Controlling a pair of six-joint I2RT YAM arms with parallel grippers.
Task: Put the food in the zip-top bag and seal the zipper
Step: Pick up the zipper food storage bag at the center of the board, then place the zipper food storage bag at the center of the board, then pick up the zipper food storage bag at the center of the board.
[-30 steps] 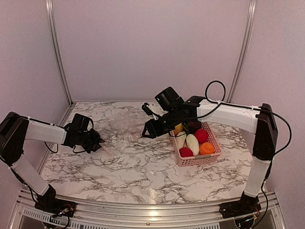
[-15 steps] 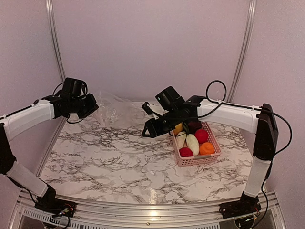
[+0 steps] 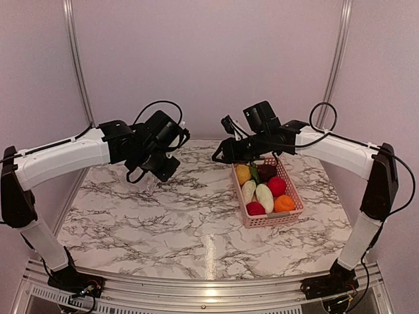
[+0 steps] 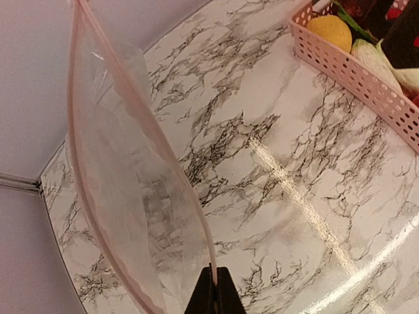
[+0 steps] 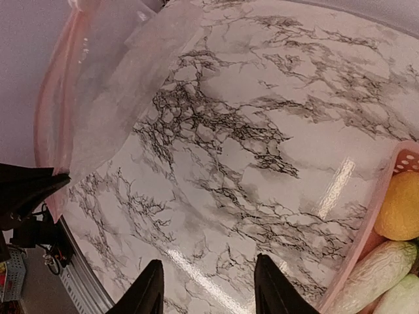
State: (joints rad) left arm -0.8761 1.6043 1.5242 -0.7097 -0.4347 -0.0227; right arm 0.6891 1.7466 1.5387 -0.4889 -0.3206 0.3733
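Note:
The clear zip-top bag (image 4: 124, 196) hangs above the table with its mouth gaping. My left gripper (image 4: 216, 291) is shut on one lip of the mouth, right on the pinkish zipper (image 4: 190, 209). In the top view the left gripper (image 3: 159, 171) is held up over the table's left middle. My right gripper (image 5: 209, 294) is open and holds nothing. It hovers (image 3: 219, 156) just left of the pink basket (image 3: 244, 221), facing the bag (image 5: 111, 85). The food lies in the basket: a yellow fruit (image 3: 243, 174), a dark maroon one (image 3: 266, 171), red ones (image 3: 277, 186), an orange one (image 3: 284, 203) and white oblong ones (image 3: 264, 196).
The marble table (image 3: 183, 222) is walled in by pale panels with metal posts (image 3: 77, 65) at the back corners. The basket's lattice wall (image 4: 366, 72) shows at the left wrist view's upper right. Both arm bases stand at the near edge.
My left gripper closed on the bag at the table's left, lifted it and swung it toward the middle. The right arm rose and drew back toward the basket.

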